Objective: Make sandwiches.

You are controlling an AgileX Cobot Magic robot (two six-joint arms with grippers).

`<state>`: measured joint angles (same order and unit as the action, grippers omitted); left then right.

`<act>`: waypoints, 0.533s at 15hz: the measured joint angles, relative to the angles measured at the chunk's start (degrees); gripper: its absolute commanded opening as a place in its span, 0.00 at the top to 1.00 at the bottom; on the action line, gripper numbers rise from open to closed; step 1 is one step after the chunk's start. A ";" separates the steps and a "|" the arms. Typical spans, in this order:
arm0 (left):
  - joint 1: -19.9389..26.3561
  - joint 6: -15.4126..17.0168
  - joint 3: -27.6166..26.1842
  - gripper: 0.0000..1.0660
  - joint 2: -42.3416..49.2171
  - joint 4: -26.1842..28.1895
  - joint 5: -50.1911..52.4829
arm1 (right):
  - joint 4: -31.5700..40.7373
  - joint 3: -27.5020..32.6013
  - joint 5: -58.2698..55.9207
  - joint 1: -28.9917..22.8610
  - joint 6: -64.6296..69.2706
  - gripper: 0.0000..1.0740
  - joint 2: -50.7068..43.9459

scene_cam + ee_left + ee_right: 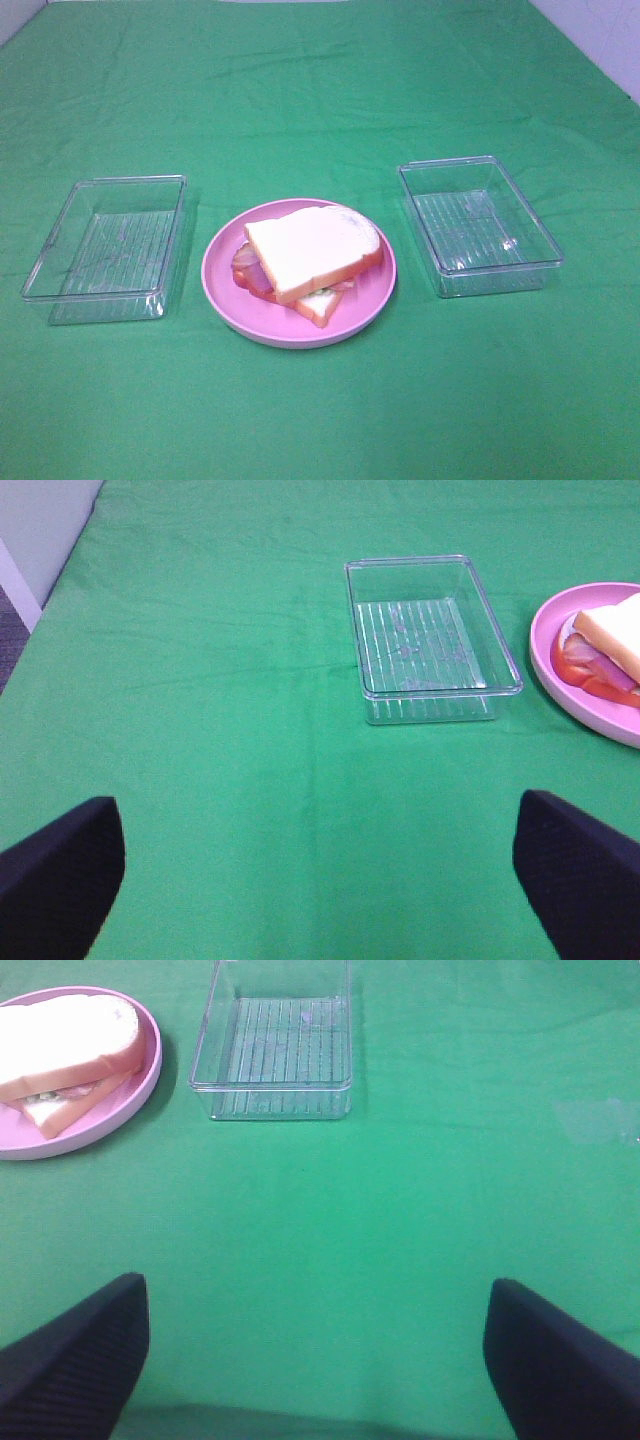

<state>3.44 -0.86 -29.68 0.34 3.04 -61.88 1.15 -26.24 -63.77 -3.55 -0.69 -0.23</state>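
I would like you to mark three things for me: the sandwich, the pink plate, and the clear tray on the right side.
sandwich (312,247): exterior high view, middle of the top bread slice.
pink plate (222,283): exterior high view, bare left part of its rim.
right clear tray (480,162): exterior high view, its far rim.

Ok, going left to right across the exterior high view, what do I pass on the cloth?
Left clear tray → pink plate carrying the sandwich → right clear tray. Neither gripper shows in this view.
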 measured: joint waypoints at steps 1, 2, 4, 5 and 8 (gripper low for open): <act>0.00 0.00 0.00 0.05 0.00 0.00 0.00 | 0.06 0.00 0.00 0.00 0.00 0.19 0.00; 0.00 0.00 0.00 0.05 0.00 0.00 0.00 | 0.06 0.00 0.00 0.00 0.00 0.19 0.00; 0.00 0.00 0.00 0.05 0.00 0.00 0.00 | 0.11 0.00 0.00 0.00 0.00 0.19 0.00; 0.00 0.00 0.00 0.05 0.00 0.00 0.00 | 0.11 0.00 0.00 0.00 0.00 0.19 0.00; 0.00 0.00 0.00 0.05 0.00 0.00 0.00 | 0.11 0.00 0.00 0.00 0.00 0.19 0.00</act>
<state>3.44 -0.86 -29.68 0.34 3.04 -61.88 1.26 -26.24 -63.77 -3.55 -0.69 -0.23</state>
